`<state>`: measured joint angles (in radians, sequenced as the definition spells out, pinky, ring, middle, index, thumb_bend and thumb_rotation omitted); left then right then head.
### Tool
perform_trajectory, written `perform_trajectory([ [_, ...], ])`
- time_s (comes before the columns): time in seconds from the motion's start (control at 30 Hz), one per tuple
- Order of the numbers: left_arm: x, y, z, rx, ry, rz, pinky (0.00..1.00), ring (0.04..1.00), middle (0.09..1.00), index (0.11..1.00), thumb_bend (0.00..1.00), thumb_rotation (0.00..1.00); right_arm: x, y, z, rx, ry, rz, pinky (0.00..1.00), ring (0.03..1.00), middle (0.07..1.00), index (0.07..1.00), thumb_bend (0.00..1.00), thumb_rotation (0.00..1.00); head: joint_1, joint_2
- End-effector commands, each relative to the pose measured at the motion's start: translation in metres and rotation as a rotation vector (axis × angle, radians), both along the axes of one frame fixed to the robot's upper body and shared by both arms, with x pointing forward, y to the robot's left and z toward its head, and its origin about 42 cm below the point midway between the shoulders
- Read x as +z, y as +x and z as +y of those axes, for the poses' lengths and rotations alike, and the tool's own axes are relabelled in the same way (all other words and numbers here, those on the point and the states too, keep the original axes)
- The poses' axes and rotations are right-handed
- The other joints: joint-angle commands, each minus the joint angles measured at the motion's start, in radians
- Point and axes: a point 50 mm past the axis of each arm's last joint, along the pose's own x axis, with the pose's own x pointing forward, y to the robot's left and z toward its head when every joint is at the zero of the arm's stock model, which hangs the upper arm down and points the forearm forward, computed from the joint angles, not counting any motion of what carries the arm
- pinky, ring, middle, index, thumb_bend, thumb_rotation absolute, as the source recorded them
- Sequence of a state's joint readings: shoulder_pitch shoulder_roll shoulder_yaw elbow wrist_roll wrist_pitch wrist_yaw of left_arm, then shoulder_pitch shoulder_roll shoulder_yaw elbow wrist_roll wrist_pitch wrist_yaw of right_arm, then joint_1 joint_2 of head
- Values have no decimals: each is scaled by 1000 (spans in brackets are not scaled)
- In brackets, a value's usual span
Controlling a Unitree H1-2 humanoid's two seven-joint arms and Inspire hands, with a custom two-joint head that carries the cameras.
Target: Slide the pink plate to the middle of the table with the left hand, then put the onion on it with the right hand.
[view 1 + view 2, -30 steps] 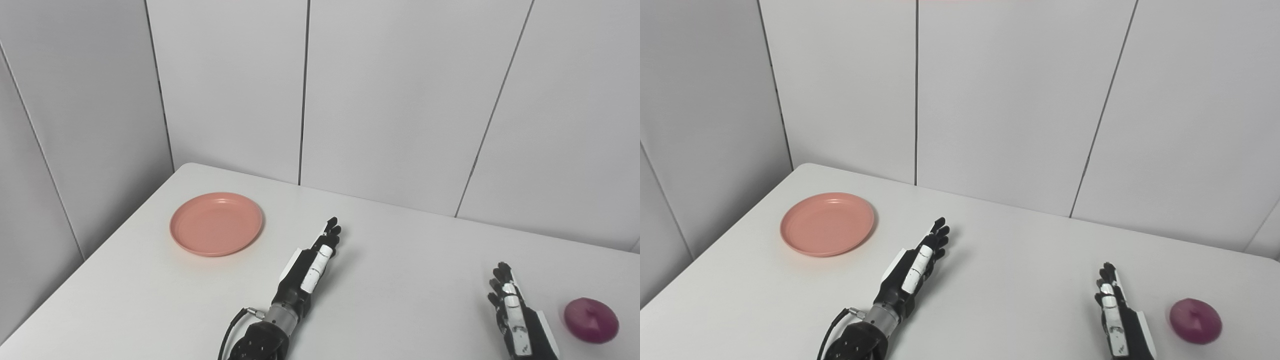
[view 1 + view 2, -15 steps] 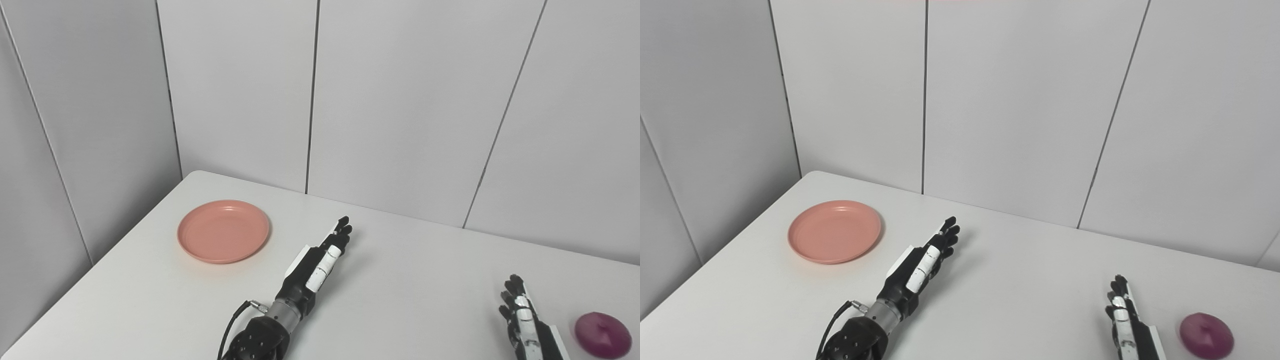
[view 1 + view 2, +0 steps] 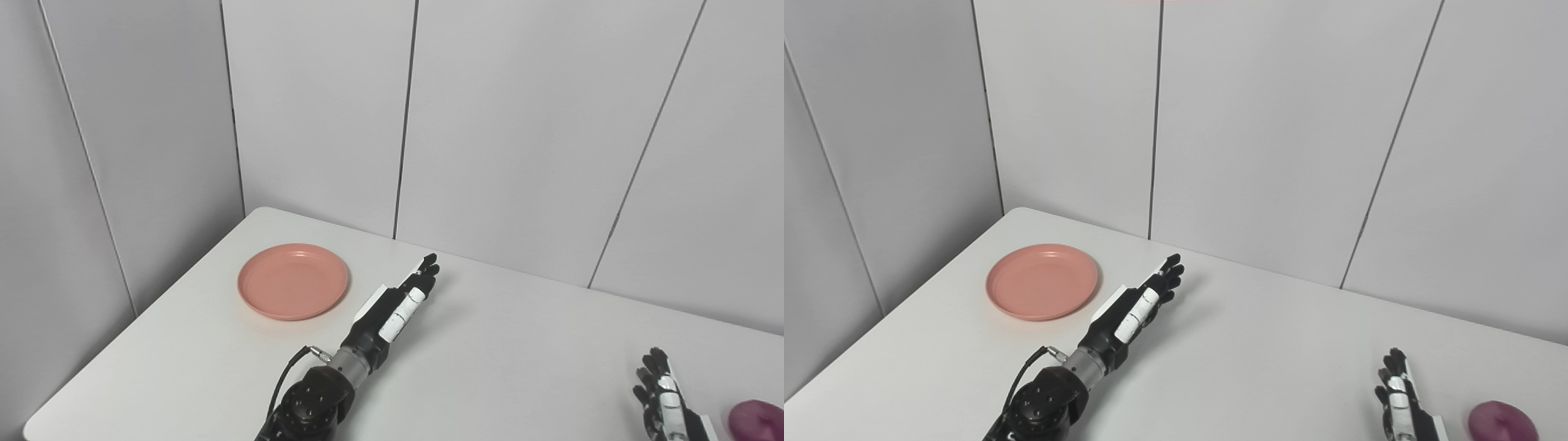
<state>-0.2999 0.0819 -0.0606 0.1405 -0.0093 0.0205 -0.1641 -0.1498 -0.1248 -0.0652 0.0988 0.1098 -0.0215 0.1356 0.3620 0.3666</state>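
A pink plate (image 3: pixel 293 280) lies on the white table (image 3: pixel 502 349) at the far left. My left hand (image 3: pixel 395 304) is open and empty, fingers stretched out flat, just right of the plate and apart from it. A purple onion (image 3: pixel 1501 421) sits at the near right edge of the view, partly cut off. My right hand (image 3: pixel 1399 402) is open and empty, fingers pointing forward, just left of the onion and not touching it.
Grey panelled walls (image 3: pixel 508 122) stand close behind the table and along its left side. The table's left edge and rounded far-left corner (image 3: pixel 260 212) lie near the plate. A black cable (image 3: pixel 288 380) loops from my left wrist.
The camera has swung left and up, shifting the scene right and down. My left hand has reached slightly farther forward beside the plate. The right hand and onion hold their places.
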Motion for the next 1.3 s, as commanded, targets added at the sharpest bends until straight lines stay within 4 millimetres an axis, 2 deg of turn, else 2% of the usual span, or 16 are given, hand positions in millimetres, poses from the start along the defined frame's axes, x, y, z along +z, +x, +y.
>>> perform_trajectory([
  [0.0,30,15,4,-1,35,-121,1000,1000,1000,1000,813,1000,20,6,-4,3,4,-63,1000,1000,1000,1000,404,1000,6,-1],
  [0.13,34,17,14,28,63,-140,1000,998,1000,1000,784,1000,22,3,-3,-1,1,-54,1000,1000,1000,1000,432,1000,14,-3],
  [0.4,40,21,36,76,51,-158,1000,1000,1000,1000,783,1000,25,2,-2,3,3,-62,1000,1000,1000,1000,370,1000,23,-16],
  [0.53,42,26,49,104,69,-171,1000,1000,1000,1000,792,1000,26,2,-2,6,7,-55,1000,1000,1000,1000,377,1000,23,-16],
  [0.67,47,29,61,123,16,-182,1000,1000,1000,1000,792,1000,25,2,-2,3,2,-48,1000,1000,1000,1000,377,1000,29,-27],
  [0.87,58,28,83,160,61,-189,1000,1000,1000,1000,775,1000,25,1,0,8,12,-50,1000,1000,1000,1000,351,1000,51,-36],
  [1.03,69,24,102,198,96,-168,1000,1000,1000,1000,788,1000,25,2,0,14,22,-36,1000,1000,1000,1000,384,1000,50,-38],
  [1.13,73,27,115,218,116,-166,1000,1000,1000,1000,796,1000,24,2,-1,8,13,-39,1000,1000,1000,1000,417,1000,49,-38],
  [1.27,77,31,134,246,144,-181,1000,996,1000,1000,788,1000,24,3,-1,8,23,-41,1000,1000,1000,1000,390,1000,50,-42],
])
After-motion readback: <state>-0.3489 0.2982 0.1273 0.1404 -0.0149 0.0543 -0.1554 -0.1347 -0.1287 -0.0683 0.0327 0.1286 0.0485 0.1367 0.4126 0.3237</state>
